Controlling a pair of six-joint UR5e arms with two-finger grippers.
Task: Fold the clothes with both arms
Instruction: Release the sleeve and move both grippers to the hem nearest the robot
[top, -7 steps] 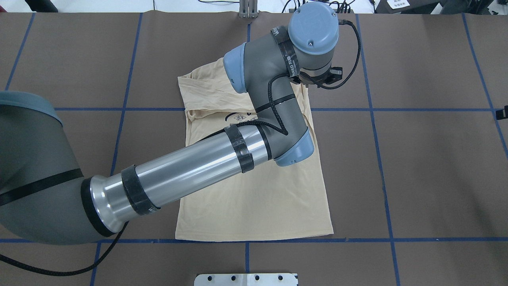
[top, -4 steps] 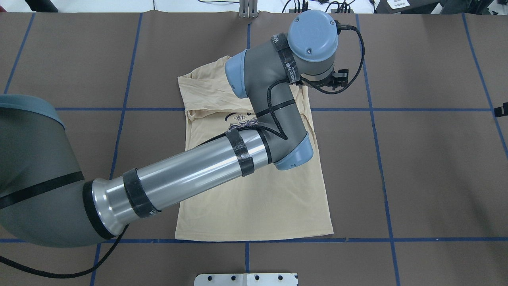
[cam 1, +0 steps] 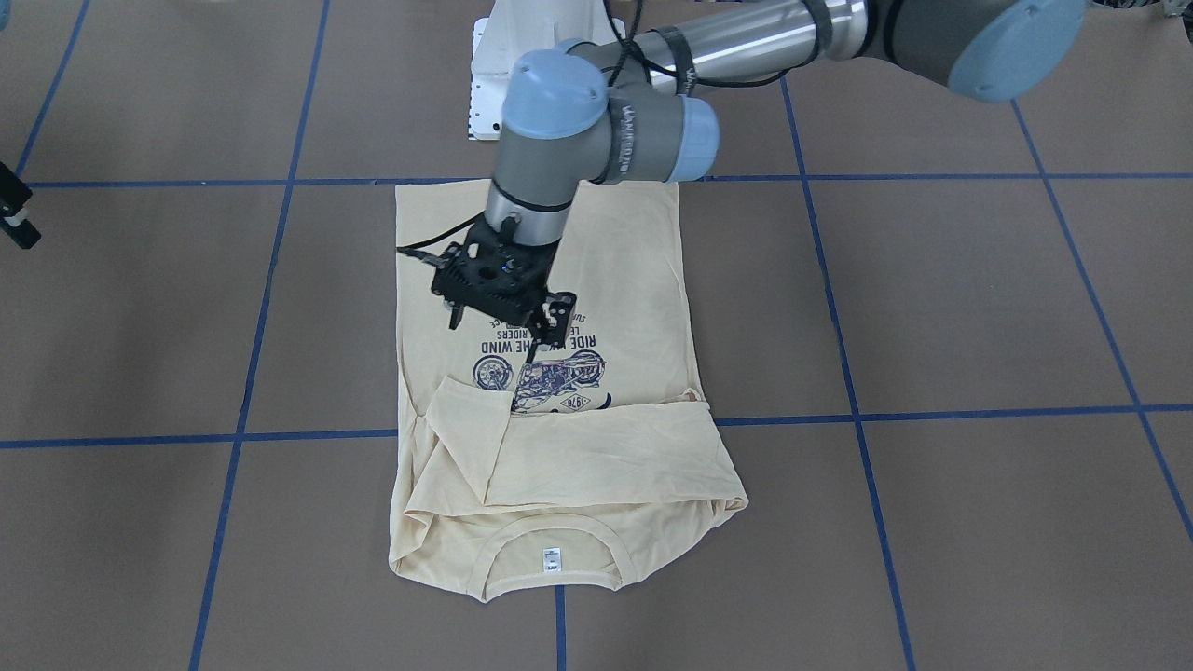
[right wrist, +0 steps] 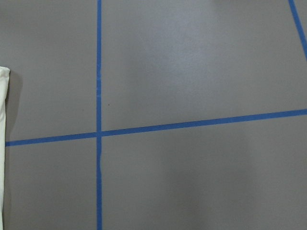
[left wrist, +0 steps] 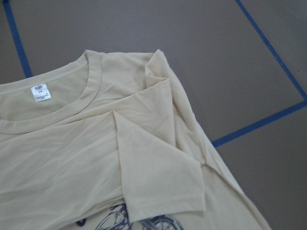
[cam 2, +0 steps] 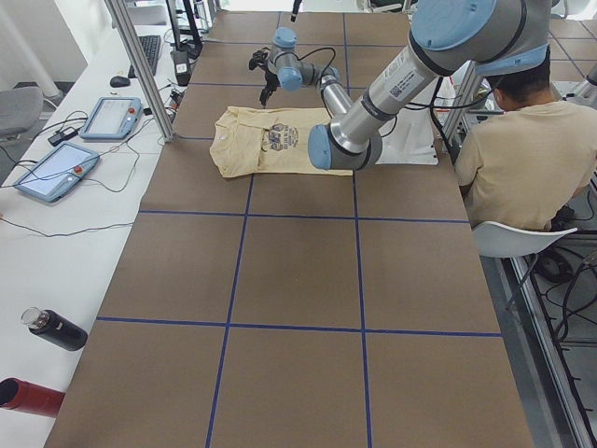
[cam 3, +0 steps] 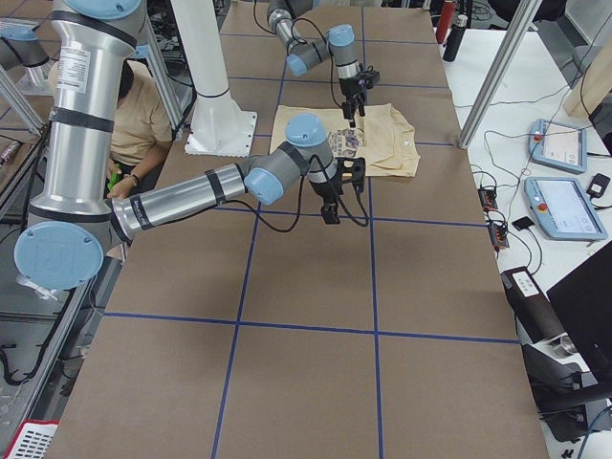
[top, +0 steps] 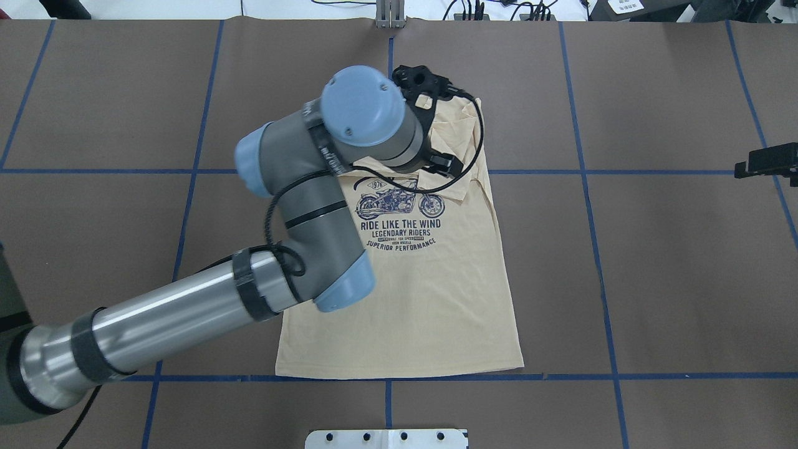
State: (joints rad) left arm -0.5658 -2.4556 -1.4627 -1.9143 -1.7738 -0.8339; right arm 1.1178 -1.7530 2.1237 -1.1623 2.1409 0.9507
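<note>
The cream-yellow T-shirt (cam 1: 596, 252) lies flat and print-up on the brown table, hem toward the robot and neck (cam 1: 550, 540) at the far side. Both long sleeves are folded in across the chest (cam 1: 606, 447). The navy motorcycle print (top: 399, 215) shows in the overhead view. My left gripper (cam 1: 496, 328) hovers above the print and looks open and empty. The left wrist view shows the neck label (left wrist: 41, 92) and a folded sleeve end (left wrist: 158, 177). My right gripper (top: 765, 162) shows only partly at the table's right edge, away from the shirt; I cannot tell how its jaws stand.
The white pedestal base (cam 1: 489, 84) stands at the near edge by the shirt's hem. Blue tape lines (top: 586, 249) grid the table. A metal post (top: 389, 15) stands at the far edge. A person (cam 2: 518, 140) sits beside the robot. Tablets (cam 2: 56, 168) and bottles (cam 2: 56, 331) lie on the side bench.
My left wrist has swung left from over the shirt's far right shoulder, which uncovers the print. My right gripper has come a little further in at the right edge.
</note>
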